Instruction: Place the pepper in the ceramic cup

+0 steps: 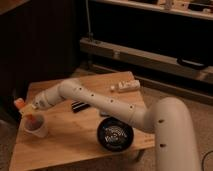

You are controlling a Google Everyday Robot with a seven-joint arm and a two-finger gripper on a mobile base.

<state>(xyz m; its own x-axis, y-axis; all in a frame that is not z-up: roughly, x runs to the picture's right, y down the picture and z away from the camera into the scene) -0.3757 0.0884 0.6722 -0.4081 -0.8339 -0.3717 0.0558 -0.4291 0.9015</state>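
The gripper is seen at the table's nine-o'clock edge, poised directly over the ceramic cup. Whether its fingers are spread or pinching cannot be told. A slim orange-red tapering pepper is seen at the gripper's tip, at eleven o'clock above the cup rim; an orange patch also shows inside the cup's mouth. The cup is pale, smooth and slightly flared. The arm, a smooth white jointed tube, is stretched across the wooden tabletop. A flat black rectangular bar lies at the table's centre, and a round glossy black bowl sits at five o'clock.
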